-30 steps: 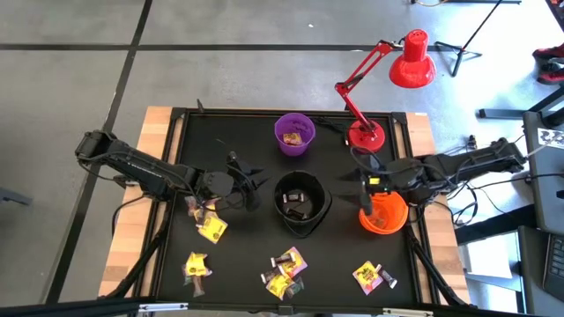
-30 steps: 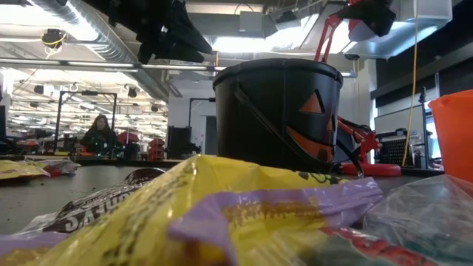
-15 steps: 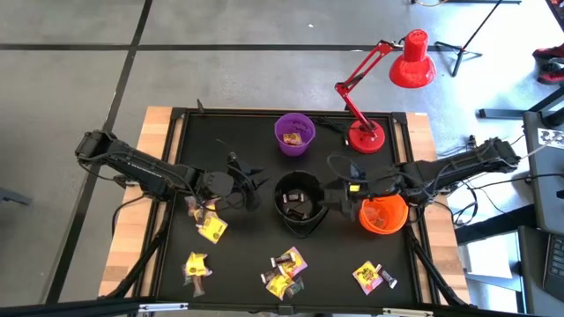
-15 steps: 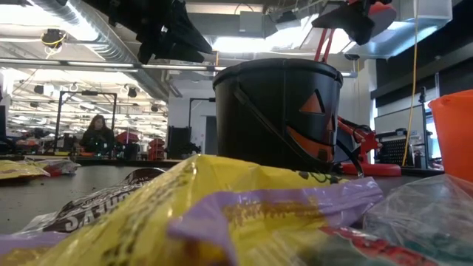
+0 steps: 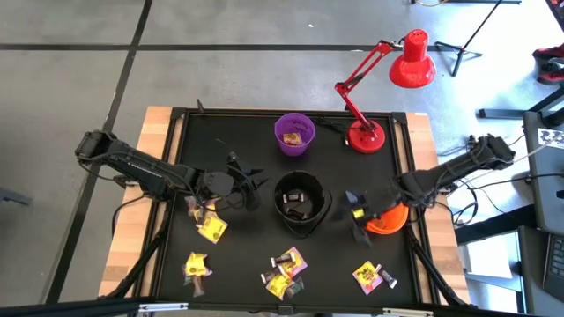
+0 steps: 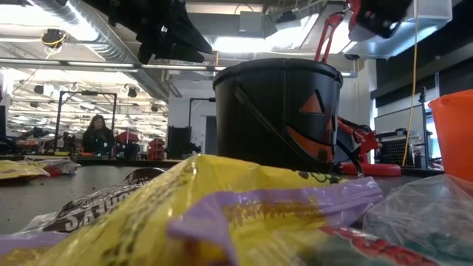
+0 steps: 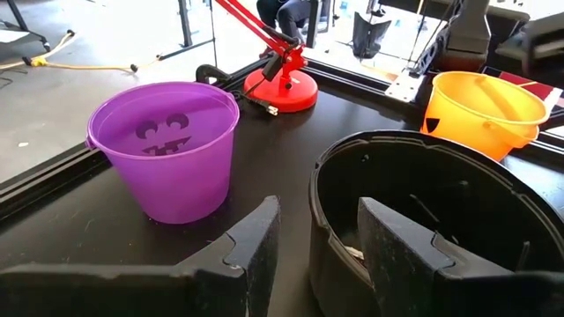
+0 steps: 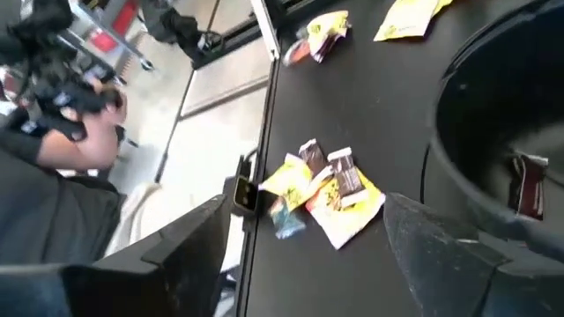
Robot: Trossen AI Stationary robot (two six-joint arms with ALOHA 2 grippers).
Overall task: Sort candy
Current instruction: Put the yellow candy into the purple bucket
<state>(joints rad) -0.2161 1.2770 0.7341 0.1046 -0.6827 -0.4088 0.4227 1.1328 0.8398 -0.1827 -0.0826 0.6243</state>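
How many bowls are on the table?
3: purple bowl at the back centre, black bowl mid-table, orange bowl to its right, partly under the right arm.

We find a robotics lab or open workshop hall. Evidence: exposed ceiling ducts [image 6: 89, 44] and strip lighting in the low view, a grey concrete floor [image 5: 70, 79] with marked lines, a black-framed desk [image 5: 176, 119], a red desk lamp [image 5: 388, 70], and a person [image 6: 97, 134] seated at distant workstations.
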